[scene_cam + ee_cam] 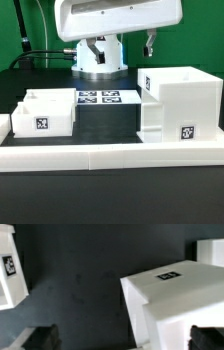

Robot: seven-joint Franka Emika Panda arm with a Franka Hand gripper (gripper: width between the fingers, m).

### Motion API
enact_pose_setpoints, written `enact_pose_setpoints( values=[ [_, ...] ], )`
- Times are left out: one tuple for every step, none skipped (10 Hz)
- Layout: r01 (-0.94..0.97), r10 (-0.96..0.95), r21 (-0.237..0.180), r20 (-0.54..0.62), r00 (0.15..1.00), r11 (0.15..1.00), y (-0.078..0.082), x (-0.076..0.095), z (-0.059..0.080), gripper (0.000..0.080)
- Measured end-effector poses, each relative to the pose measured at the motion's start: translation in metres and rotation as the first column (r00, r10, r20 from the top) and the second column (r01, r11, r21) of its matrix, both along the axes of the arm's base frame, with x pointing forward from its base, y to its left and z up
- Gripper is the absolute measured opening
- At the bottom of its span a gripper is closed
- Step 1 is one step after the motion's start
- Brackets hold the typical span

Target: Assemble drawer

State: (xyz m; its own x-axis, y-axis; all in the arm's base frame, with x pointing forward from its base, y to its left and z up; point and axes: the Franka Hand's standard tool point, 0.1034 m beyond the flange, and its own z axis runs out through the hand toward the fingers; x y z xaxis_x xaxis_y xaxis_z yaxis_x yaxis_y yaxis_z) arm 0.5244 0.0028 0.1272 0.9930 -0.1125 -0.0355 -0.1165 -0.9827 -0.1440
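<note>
Low white border wall (110, 155) fronts the black table (105, 122) (green backdrop (25, 20) behind), gripper (122, 339) open above a white drawer part (170, 303).

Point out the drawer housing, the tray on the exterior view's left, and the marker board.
drawer housing (195, 105): exterior view, front wall above its tag.
tray (60, 120): exterior view, front wall beside its tag.
marker board (107, 98): exterior view, middle of its tagged face.
</note>
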Motion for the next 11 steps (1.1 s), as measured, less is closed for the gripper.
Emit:
enact_pose_setpoints(
  values=[
    [0.017, -0.017, -0.011, -0.008, 1.000, 1.000, -0.012, -0.008, -0.007, 0.0649],
    [0.024, -0.025, -0.015, -0.016, 1.000, 1.000, -0.024, -0.012, -0.011, 0.0649],
    [0.028, -0.028, -0.018, -0.019, 0.999, 0.999, -0.030, -0.014, -0.015, 0.0649],
    [0.021, -0.021, -0.023, -0.014, 1.000, 1.000, -0.038, -0.014, -0.020, 0.0649],
    [0.015, -0.015, -0.032, -0.004, 1.000, 0.999, -0.044, -0.013, -0.026, 0.0649],
    [-0.007, 0.007, -0.039, 0.007, 1.000, 0.999, -0.050, -0.013, -0.034, 0.0649],
    [-0.021, 0.022, -0.047, 0.016, 1.000, 0.999, -0.056, -0.013, -0.041, 0.0649],
    [-0.030, 0.031, -0.049, 0.018, 0.999, 0.998, -0.060, -0.013, -0.045, 0.0649],
    [-0.029, 0.030, -0.049, 0.018, 0.999, 0.998, -0.060, -0.013, -0.045, 0.0649],
    [-0.029, 0.030, -0.049, 0.018, 0.999, 0.998, -0.059, -0.013, -0.045, 0.0649],
    [-0.030, 0.030, -0.049, 0.018, 0.999, 0.998, -0.059, -0.013, -0.045, 0.0649]
  ],
)
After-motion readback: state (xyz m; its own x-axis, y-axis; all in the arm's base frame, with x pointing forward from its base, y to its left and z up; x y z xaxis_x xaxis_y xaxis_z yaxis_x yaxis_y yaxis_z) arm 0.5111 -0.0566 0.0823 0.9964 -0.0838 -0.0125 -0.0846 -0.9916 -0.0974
